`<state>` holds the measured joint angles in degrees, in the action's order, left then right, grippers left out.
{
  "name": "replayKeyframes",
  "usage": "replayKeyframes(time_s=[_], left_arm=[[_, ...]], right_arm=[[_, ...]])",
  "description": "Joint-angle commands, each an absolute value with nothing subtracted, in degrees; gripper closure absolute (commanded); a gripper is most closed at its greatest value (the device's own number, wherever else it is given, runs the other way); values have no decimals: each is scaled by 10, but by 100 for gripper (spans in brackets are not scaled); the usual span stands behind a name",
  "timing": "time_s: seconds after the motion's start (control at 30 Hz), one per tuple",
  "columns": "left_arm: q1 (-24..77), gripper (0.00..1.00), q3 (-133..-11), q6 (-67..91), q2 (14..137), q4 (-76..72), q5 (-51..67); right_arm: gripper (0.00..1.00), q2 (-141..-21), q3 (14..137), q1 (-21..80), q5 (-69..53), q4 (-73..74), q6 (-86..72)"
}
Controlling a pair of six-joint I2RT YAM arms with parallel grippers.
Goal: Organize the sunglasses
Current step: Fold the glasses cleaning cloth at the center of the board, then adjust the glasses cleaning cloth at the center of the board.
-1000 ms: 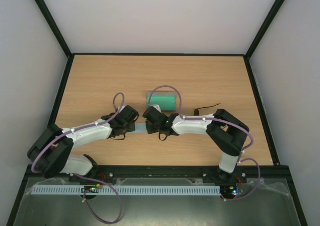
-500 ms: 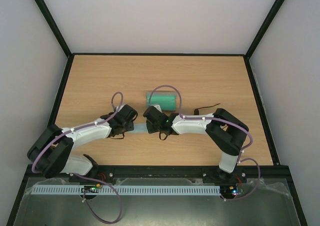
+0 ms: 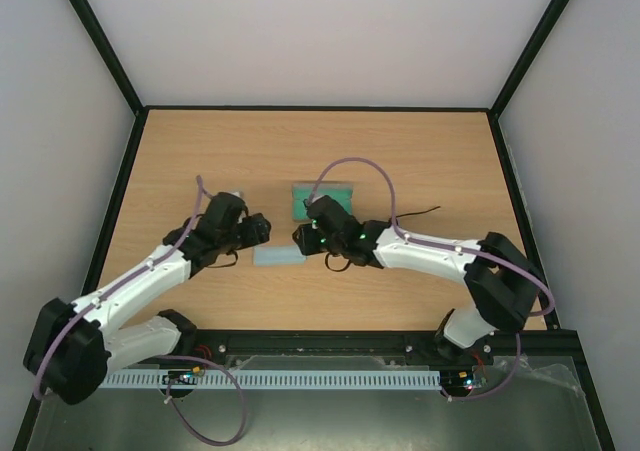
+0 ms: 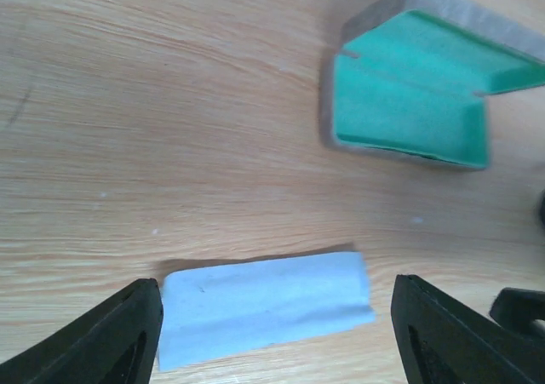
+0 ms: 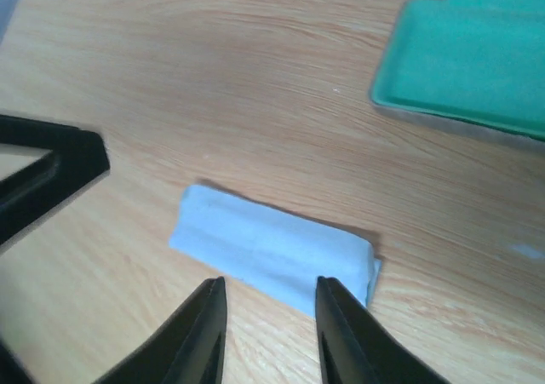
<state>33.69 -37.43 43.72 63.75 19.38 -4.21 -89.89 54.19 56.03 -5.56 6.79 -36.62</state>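
Both arms have backed off the folded cloth (image 4: 266,306), which lies at 7 o'clock of the open case (image 4: 407,103). Left gripper (image 4: 277,292) is spread wide and empty. Right gripper (image 5: 268,297) is narrowly parted and empty. Sunglasses (image 3: 424,211) sit at the case's 3 o'clock, partly hidden and not yet cased, so probably next.

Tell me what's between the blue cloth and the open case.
Nothing. Only bare wooden tabletop separates the folded blue cloth from the open case; the left wrist view shows it best.
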Motion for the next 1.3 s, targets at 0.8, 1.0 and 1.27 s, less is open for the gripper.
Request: replayKeyframes(time_s=[0.8, 1.0, 1.27], left_arm=[[195, 98, -262, 418, 796, -47, 311], [195, 98, -269, 412, 813, -46, 287], [195, 98, -272, 415, 825, -62, 283]], right_arm=[[99, -1084, 527, 470, -376, -200, -526], [99, -1104, 540, 471, -359, -182, -516], [99, -1122, 546, 471, -351, -175, -510]])
